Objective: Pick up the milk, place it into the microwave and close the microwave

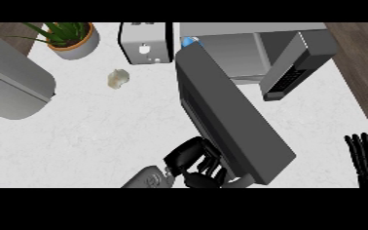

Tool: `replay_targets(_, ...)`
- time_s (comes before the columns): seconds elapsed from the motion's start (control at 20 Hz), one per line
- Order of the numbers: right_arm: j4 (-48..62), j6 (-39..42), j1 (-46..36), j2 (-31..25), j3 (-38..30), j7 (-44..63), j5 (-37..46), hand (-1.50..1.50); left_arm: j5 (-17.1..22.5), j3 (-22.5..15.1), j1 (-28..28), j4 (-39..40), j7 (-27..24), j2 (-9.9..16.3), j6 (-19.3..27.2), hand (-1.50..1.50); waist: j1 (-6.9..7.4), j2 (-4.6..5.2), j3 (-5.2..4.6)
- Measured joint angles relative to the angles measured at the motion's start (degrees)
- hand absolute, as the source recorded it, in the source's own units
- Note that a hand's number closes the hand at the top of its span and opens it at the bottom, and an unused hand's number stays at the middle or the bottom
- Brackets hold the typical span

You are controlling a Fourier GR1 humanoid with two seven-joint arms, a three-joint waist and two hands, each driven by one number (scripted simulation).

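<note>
head view: left hand (193, 162) curled against outer face of open microwave door (230, 117), grasping nothing; right hand (357, 151) released, fingers straight, right of door; milk (190, 42) blue-capped, inside microwave (248, 48).

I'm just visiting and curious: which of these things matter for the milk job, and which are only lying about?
Job:
- milk, inside the microwave
- microwave door, open
- left hand, against the door

Lying about:
- potted plant
- toaster
- small pale lump
- right hand, resting at the right edge
</note>
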Motion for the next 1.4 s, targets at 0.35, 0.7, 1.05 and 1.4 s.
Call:
replay_targets(0.35, -5.26, 1.69, -1.93, -3.18, -0.37, 1.88, -3.16, -1.50, 8.19, -7.87, -5.09, 1.96, 2.25, 0.19, 14.06, 1.50, -2.68, 0.42, -0.11)
replay_targets(0.7, -9.20, 4.48, -3.25, -5.66, 0.67, 5.05, -6.80, -1.50, 14.73, -9.91, -8.40, 1.92, 1.25, 0.22, 23.81, 1.50, -5.60, 1.11, -0.29)
replay_targets(1.05, -12.33, 6.66, -4.04, -7.69, 1.41, 8.14, -10.17, -1.50, 22.68, -7.02, -12.02, 0.12, -3.83, -0.16, 29.39, 1.50, -8.35, 1.84, -0.49)
replay_targets(1.4, -14.19, 8.47, -5.95, -9.91, 1.55, 11.00, -13.27, -1.50, 30.50, -4.51, -16.59, 2.32, -5.88, -0.39, 30.87, 1.50, -10.61, 2.80, -0.44)
